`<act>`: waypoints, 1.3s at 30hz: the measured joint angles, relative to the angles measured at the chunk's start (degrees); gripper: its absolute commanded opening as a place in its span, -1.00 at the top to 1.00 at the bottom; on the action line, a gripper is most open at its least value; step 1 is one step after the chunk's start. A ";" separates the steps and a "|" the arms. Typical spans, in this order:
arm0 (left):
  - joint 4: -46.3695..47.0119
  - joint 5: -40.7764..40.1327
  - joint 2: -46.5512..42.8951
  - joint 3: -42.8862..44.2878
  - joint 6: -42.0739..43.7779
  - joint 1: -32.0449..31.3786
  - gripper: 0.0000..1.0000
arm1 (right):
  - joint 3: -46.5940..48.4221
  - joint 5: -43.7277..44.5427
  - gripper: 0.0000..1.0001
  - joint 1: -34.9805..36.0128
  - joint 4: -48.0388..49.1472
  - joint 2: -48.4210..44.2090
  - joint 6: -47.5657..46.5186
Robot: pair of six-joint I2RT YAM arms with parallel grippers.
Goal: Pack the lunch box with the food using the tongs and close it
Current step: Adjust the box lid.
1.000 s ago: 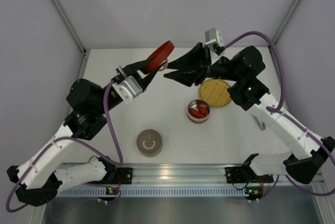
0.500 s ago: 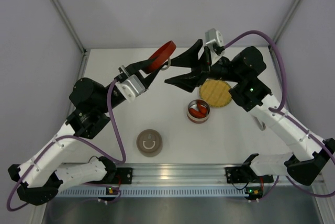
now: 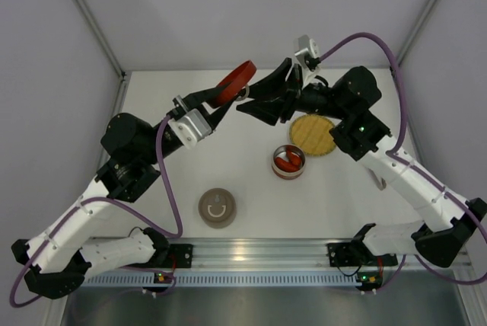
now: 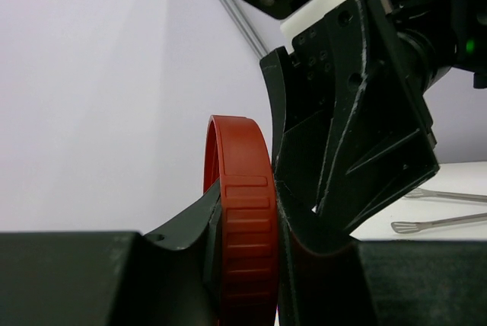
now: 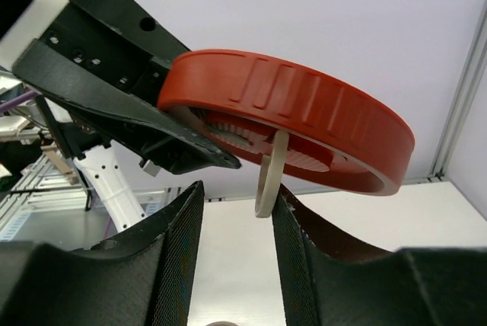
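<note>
White bench [image 3: 243, 189], pale lilac walls and grey metal posts [image 3: 87, 17] at the far corners are closing in my workspace.

My left pincer [image 3: 224, 97] is hanging above the bench's far edge and clamping the red lid [image 3: 237, 78] by its ribbed rim, one finger on each side, with the lid tilted up on edge. Toward the near edge, left of the middle, a grey-brown round disc [image 3: 217, 208] is lying flat, showing a pale mark like a power sign: a broken ring with a short stroke.

A white loop [image 5: 268, 177] is dangling from the lid's underside between the fingers of my right pincer [image 3: 245, 101], whose jaws are standing partly apart. The loop looks to be brushing one finger and standing clear of the other.

Half a second ago those jaws were gaping wider. The lid is staying where it was.

Near the bench's middle, the round tin [image 3: 288, 175] is sitting open with the red food pieces [image 3: 288, 161] inside. The yellow woven plate [image 3: 313, 134] is lying just beyond it to the right. In my left wrist view the tongs [image 4: 441, 222] are lying flat on the bench behind my right pincer.
</note>
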 measured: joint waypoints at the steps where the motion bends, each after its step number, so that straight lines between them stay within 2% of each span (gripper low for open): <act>1: 0.00 0.09 -0.04 0.00 -0.15 0.00 1.00 | 0.02 0.35 0.21 -0.02 0.02 0.33 0.26; 5: -0.02 0.15 -0.20 0.00 -0.96 0.00 1.00 | 0.20 1.97 0.27 -0.02 -0.07 1.81 0.90; 11: -0.46 0.17 -0.52 0.00 -2.38 0.00 1.00 | 0.92 3.61 0.47 -0.09 0.00 3.37 2.43; 18: -0.24 -0.37 -1.66 -0.85 -3.69 0.00 1.00 | 1.70 2.99 0.93 -0.26 1.51 3.37 4.50; 20: 0.20 -1.16 -1.68 -1.20 -4.11 0.00 1.00 | 1.88 2.27 1.00 -0.28 1.49 3.37 4.42; 25: 1.25 -2.23 -1.81 -2.23 -4.79 -0.02 1.00 | 1.88 1.60 1.00 -0.66 1.16 3.37 4.17; 26: 1.33 -2.34 -1.90 -2.32 -4.98 -0.02 0.93 | 1.88 1.51 1.00 -0.66 1.09 3.37 4.11; 28: 1.44 -2.71 -2.01 -2.54 -5.55 -0.02 0.52 | 1.88 1.42 1.00 -0.68 0.74 3.32 3.43; 29: 1.42 -2.95 -2.01 -2.64 -5.90 -0.02 -0.01 | 1.90 1.40 1.00 -0.70 0.31 3.28 2.86; 30: 1.38 -3.34 -2.03 -2.78 -6.21 0.00 -0.29 | 1.95 1.36 1.00 -0.83 -0.46 3.21 2.05; 31: 1.18 -4.24 -2.01 -2.93 -6.49 0.00 -0.71 | 2.10 1.20 1.00 -1.18 -1.86 2.97 0.87; 32: 0.79 -5.16 -1.99 -3.02 -6.40 0.04 -0.96 | 2.54 1.05 1.00 -1.57 -3.67 2.69 -0.50; 39: -6.23 -11.85 -1.38 -0.59 -9.07 3.02 -0.96 | 8.26 0.85 1.00 -11.19 -26.45 -1.53 -14.45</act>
